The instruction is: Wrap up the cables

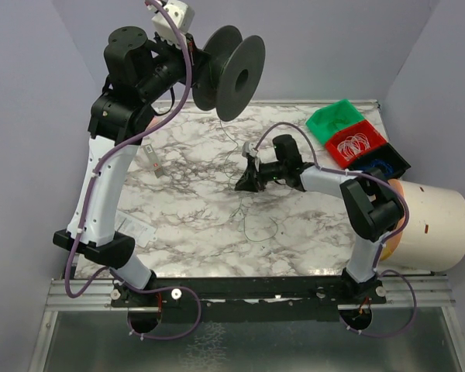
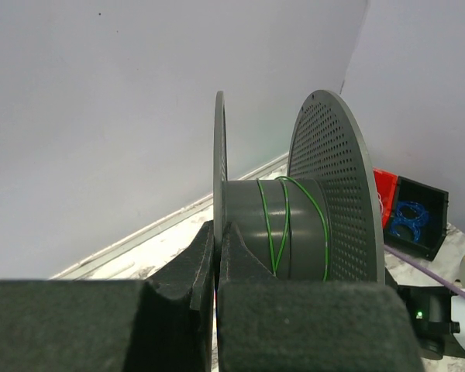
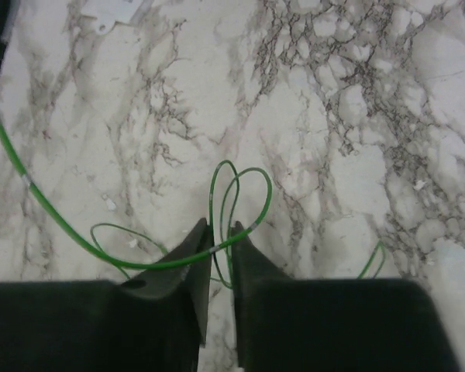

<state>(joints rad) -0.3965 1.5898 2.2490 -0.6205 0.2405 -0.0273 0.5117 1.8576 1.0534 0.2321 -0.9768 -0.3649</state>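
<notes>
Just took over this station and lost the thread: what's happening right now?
The left pincer is clamped on one flange of the black spool, holding it up in the air; a few turns of thin green wire sit on its core. The right pincer is down at the marble table, narrowly open astride the loose green wire, not yet pinching it.

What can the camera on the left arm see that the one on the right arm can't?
Only left wrist: the black spool, green cable wound round its core, the left pincer clamping one flange, a red bin, a black bin. Only right wrist: loose cable loops, the right pincer, tips narrowly parted, straddling a strand. Both: green cable, marble table.
</notes>
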